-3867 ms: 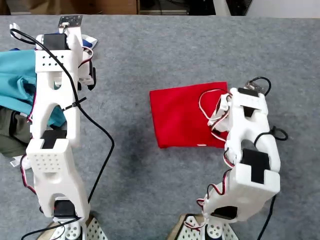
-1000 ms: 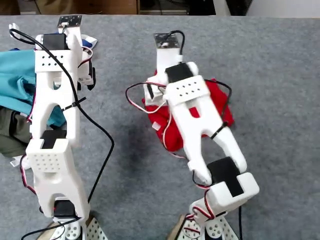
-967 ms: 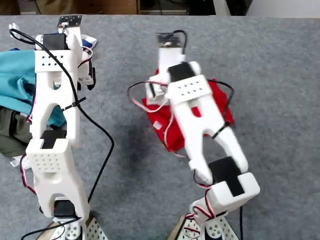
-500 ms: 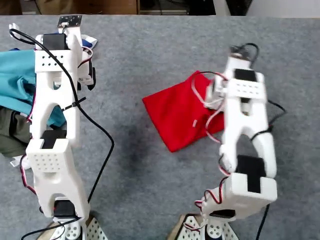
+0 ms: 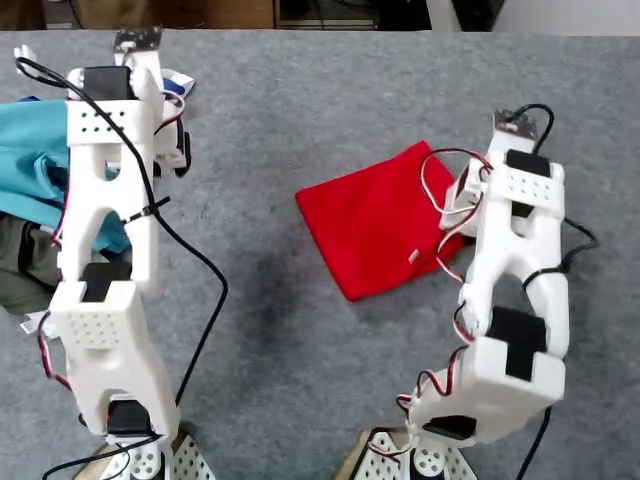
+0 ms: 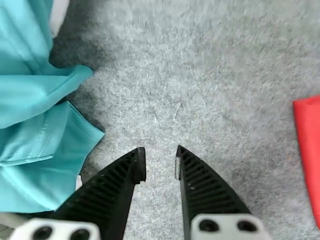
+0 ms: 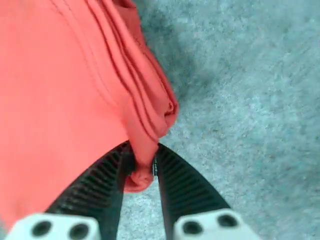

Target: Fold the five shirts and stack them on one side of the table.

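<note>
A folded red shirt [image 5: 375, 222] lies tilted on the grey table, between the two arms. My right arm [image 5: 515, 200] stands at the shirt's right edge. My right gripper [image 7: 141, 162] is shut on the layered edge of the red shirt [image 7: 65, 90]. A teal shirt [image 5: 35, 170] lies bunched at the far left, under my left arm [image 5: 105, 150]. My left gripper [image 6: 160, 162] hangs open above bare grey table, beside the teal shirt [image 6: 30, 100], with nothing between its fingers. The red shirt's edge [image 6: 309, 150] shows far off in the left wrist view.
A dark olive garment [image 5: 20, 270] lies at the left edge below the teal one. A white and blue piece of cloth [image 5: 180, 85] sits near the left arm's tip. Bare grey table [image 5: 260, 300] stretches between the arms.
The right arm swung from over the shirt's left side back to its right edge, and the red shirt went from nearly straight to tilted and shifted a little to the right. The left arm stayed still.
</note>
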Robot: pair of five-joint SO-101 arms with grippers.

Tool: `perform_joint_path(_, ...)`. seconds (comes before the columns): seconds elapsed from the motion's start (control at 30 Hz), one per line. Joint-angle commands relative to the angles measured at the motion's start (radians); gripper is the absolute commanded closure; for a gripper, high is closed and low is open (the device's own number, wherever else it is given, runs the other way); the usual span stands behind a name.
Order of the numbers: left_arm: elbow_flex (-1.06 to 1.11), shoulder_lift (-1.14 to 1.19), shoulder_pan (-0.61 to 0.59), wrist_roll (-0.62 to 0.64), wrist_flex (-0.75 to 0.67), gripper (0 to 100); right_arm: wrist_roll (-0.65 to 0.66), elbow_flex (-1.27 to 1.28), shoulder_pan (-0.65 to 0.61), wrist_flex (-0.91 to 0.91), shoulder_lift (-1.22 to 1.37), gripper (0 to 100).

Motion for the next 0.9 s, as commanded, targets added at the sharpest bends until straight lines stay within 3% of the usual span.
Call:
perform_joint_path(0.0,-0.006,-0.093,-0.002,0.0,0.009,89,0.005,-0.007,0.022,-0.011,0.025,81.5)
perform_joint_path(0.1,-0.006,-0.101,-0.003,0.0,0.009,89,0.008,-0.005,0.016,-0.011,0.035,66.7)
perform_joint_path(0.17,-0.006,-0.101,-0.005,0.0,0.009,89,0.008,-0.005,0.005,-0.011,0.036,62.6)
perform_joint_path(0.4,-0.006,-0.105,-0.003,0.0,0.009,89,-0.005,0.008,-0.01,-0.115,0.061,65.9)
perform_joint_path(0.87,-0.006,-0.105,-0.003,-0.003,0.009,89,-0.137,-0.016,-0.185,-0.238,0.185,65.9)
